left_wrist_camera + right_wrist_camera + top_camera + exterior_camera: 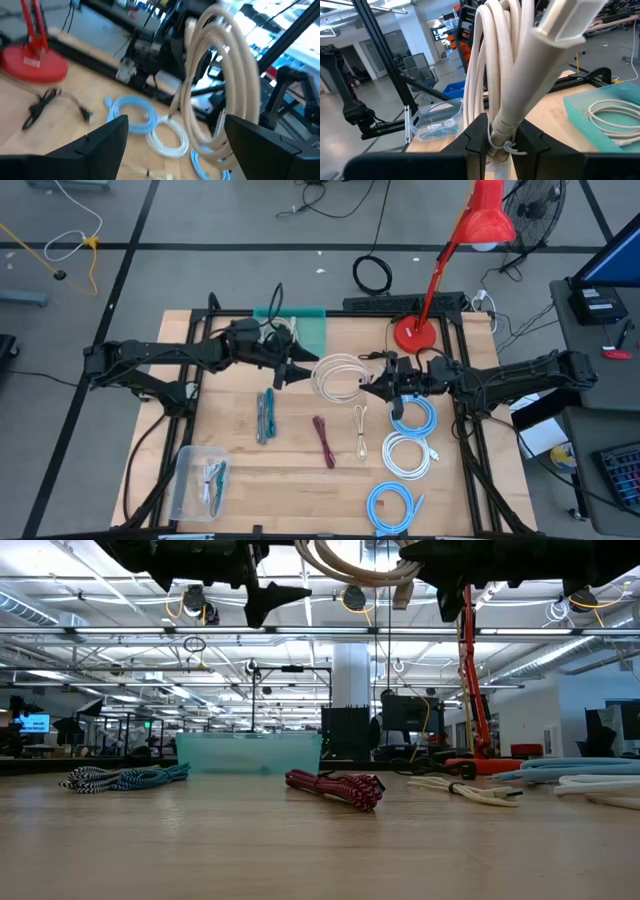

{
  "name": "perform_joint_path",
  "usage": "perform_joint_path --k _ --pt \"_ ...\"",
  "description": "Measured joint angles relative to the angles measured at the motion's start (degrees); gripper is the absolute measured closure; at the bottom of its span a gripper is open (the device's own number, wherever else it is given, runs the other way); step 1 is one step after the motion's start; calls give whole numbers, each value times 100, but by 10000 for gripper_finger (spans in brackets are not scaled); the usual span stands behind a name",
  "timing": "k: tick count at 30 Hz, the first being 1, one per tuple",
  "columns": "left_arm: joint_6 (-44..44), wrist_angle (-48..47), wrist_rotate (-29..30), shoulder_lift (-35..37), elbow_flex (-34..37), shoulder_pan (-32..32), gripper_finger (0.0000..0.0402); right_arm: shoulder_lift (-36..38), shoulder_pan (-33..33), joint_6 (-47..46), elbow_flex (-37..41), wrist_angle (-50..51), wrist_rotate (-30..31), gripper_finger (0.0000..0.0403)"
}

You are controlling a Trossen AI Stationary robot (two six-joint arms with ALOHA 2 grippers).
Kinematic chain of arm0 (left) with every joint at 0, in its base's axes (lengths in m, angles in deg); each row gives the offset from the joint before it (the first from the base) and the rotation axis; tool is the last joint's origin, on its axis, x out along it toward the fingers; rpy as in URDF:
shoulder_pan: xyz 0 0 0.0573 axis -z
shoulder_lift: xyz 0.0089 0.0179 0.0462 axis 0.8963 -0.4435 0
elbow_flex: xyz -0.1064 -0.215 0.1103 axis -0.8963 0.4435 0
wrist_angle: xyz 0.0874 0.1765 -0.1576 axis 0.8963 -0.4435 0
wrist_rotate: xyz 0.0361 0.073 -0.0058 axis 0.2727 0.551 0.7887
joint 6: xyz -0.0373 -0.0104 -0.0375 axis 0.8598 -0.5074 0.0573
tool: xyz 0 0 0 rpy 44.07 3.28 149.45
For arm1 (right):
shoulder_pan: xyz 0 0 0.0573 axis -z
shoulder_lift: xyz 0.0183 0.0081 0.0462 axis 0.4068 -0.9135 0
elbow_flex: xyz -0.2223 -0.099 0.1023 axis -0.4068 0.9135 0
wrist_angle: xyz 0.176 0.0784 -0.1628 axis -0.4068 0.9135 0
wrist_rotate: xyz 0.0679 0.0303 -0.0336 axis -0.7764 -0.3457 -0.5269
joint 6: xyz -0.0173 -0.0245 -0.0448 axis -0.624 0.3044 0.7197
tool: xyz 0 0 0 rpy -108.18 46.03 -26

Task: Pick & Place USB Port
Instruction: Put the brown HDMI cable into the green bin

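High view: the right gripper (pixel 380 383) grips the white cable coil (pixel 338 374) above mid-table; the left gripper (pixel 303 370), fingers spread, sits just beside the coil's far edge, empty.

Right wrist view: the coil (pixel 495 60) hangs upright, pinched between its fingers.

Left wrist view: the coil (pixel 220 80) stands ahead of its parted fingers, nearer the right arm.

Four views, one worktop (pixel 300 470)
Overhead looks straight down; low looks level across; both wrist cameras closely share the cream cable coil (pixel 490 60)
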Motion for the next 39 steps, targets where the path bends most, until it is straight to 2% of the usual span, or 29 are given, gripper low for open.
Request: perform_joint_path --k 12,16,20,25,31,39 --pt "94 184 -248 19 0 -9 68 4 0 23 -2 25 -27 353" --pt "181 157 -601 231 0 -9 68 2 0 23 -2 47 -23 353" --pt "181 62 -639 544 -2 20 68 0 4 49 -2 73 -3 353" --pt "122 -167 -463 643 -7 159 68 4 4 62 -2 -13 -15 353" --pt "-232 -530 216 557 -7 249 68 4 4 49 -2 -85 -17 353" --pt "-164 -109 401 486 -3 431 68 6 4 71 -2 -144 -3 353"
